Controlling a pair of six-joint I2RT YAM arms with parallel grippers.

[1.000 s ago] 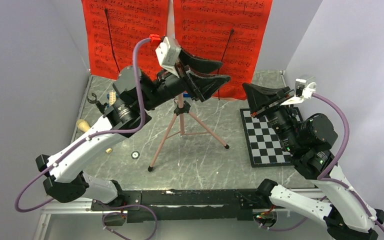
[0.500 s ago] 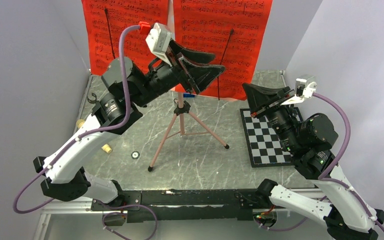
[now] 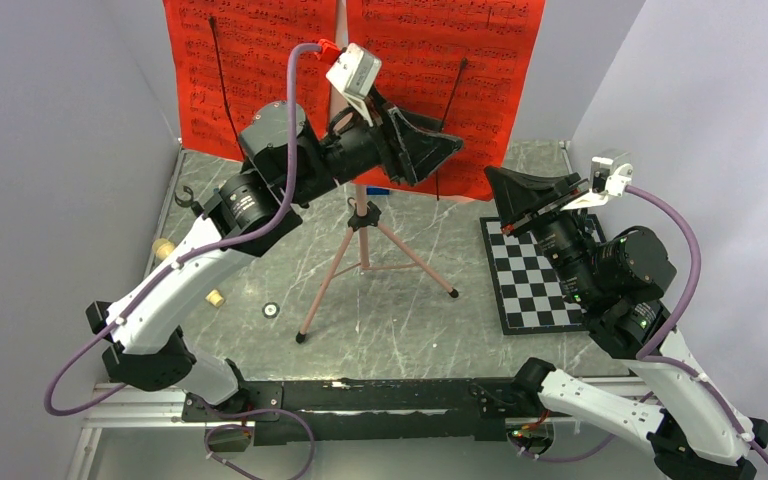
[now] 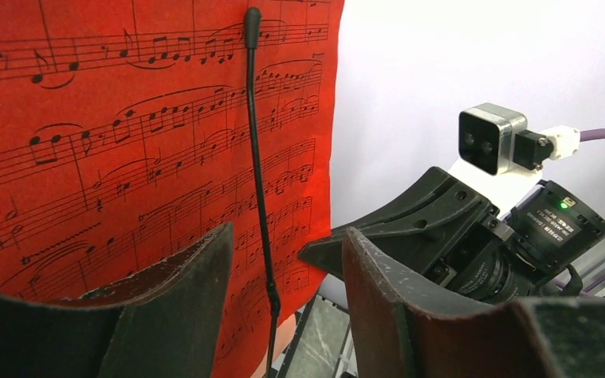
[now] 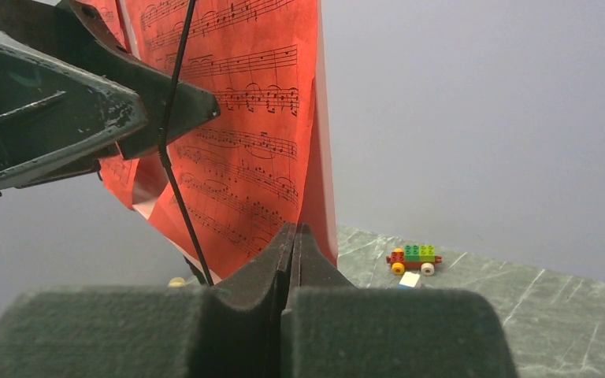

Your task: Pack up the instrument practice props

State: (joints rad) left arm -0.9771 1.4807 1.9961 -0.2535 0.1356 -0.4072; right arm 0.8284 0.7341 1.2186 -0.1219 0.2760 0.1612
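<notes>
Grey walls close round a marbled grey-green table (image 3: 410,320), and at its far side stands what you are packing: the pink tripod music stand (image 3: 364,245), with the red sheet-music pages (image 3: 430,60) spread across its top. Treat the pages as light, limp paper, likely to crease, tear or slip if you pinch a corner. They are matte printed sheets, two panels side by side. Each is crossed by a thin black wire arm (image 4: 256,157) that looks springy and seems to pin the paper to the desk, which the pages hide. You would do well to free that wire first, then take a page by its side edge. The stand's legs are slim, stiff tubes with dark feet. It looks light and tippy, so the centre post under the hub is your safer hold.

Your left pincer (image 4: 287,231) hovers in front of the stand's right-hand page, near its wire arm, fingers apart with nothing between them. Your right pincer (image 5: 293,236) is pressed together and empty, to the right of the stand above the chessboard (image 3: 535,285). A toy block car (image 5: 414,256) lies on the table, behind the stand.
</notes>
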